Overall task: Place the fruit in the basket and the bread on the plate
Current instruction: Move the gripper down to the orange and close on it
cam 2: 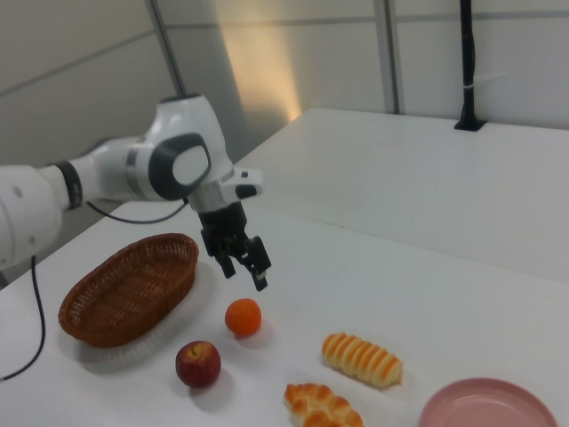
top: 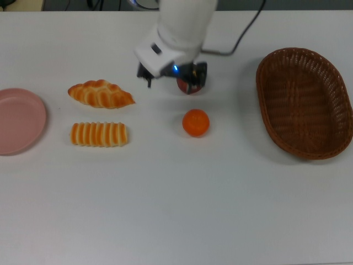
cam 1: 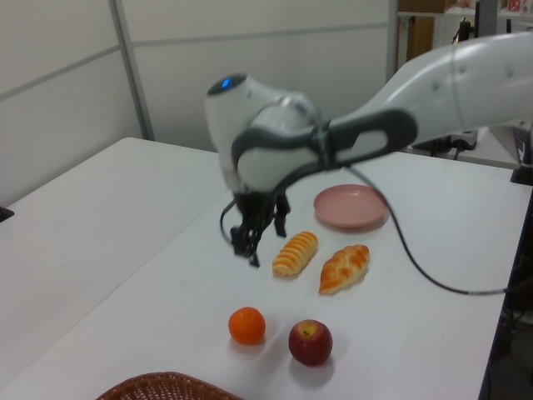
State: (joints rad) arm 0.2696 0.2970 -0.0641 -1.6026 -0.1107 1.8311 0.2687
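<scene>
My pincer (cam 1: 250, 243) hung above the white table (top: 176, 210) with its two fingers spread apart and nothing between them; in the right view it (cam 2: 246, 265) stood clear of the table surface, above and slightly behind the orange (cam 2: 243, 317). In the top view my arm (top: 179, 33) covered most of the apple (top: 189, 84), of which only a dark red edge showed beneath the pincer (top: 171, 81).

The apple (cam 1: 310, 342) and the orange (cam 1: 246, 325) lay near each other on the table, apart and not touching. The basket (top: 304, 102) sat at the top view's right, well apart from both fruits, and held nothing.

The braided loaf (top: 100, 93) and the striped roll (top: 99, 134) lay side by side on the table, just apart, between the fruits and the plate (top: 21, 120). The plate stood at the top view's left edge, bare, with neither bread on it.

In the left view my pincer hung just beside the near end of the roll (cam 1: 295, 252), without touching it.
</scene>
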